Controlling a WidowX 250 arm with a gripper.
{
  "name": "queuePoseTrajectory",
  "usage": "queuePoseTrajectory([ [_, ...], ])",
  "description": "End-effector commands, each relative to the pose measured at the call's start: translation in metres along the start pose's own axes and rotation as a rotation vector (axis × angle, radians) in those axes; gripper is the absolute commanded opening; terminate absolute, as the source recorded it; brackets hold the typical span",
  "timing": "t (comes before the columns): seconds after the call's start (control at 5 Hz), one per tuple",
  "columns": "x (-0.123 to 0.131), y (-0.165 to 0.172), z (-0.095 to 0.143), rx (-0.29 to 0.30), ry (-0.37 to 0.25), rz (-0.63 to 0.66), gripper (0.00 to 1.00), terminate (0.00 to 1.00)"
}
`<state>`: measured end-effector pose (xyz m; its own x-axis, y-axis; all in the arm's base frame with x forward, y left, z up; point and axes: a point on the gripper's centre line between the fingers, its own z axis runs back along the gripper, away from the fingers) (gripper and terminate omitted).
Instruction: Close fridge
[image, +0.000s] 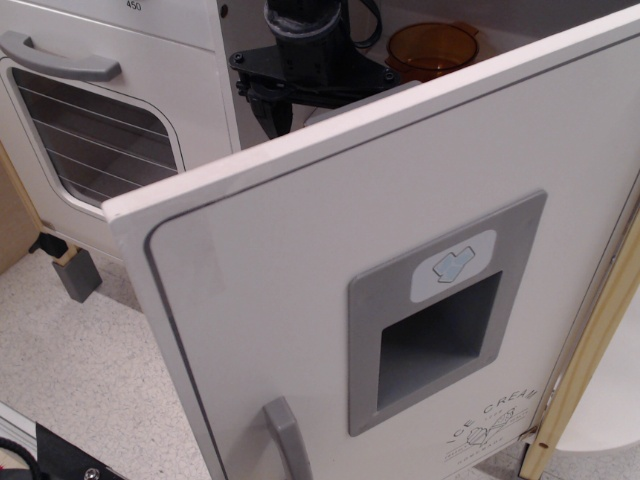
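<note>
Risk: my gripper (285, 105) sits behind the open door, inside the fridge (400, 300) opening, so I judge swinging shut now would pinch it. I cannot tell if its fingers are apart. The white door stands ajar in front: grey handle, dispenser recess, ice-cream logo.

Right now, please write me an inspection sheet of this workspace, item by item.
Surface: speckled light floor mat, a grey block resting on it.
Job's things: fridge door standing open, grey handle at its lower edge, grey dispenser panel facing the camera.
Clutter: amber bowl behind the door.
End effector: end effector behind the door's top edge, fingertips hidden; open or shut cannot be told.
Cables: black cable looping beside the arm.
Surroundings: white oven door with window at left, shut.
</note>
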<state>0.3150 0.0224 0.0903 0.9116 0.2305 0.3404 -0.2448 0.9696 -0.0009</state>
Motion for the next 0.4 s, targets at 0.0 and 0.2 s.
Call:
queuePoseTrajectory([
  [0.0,0.0,0.0,0.0,0.0,0.0,0.0,1.0,0.0],
  [0.2,0.009,-0.005,0.031,0.021,-0.008,0.024,1.0,0.0],
])
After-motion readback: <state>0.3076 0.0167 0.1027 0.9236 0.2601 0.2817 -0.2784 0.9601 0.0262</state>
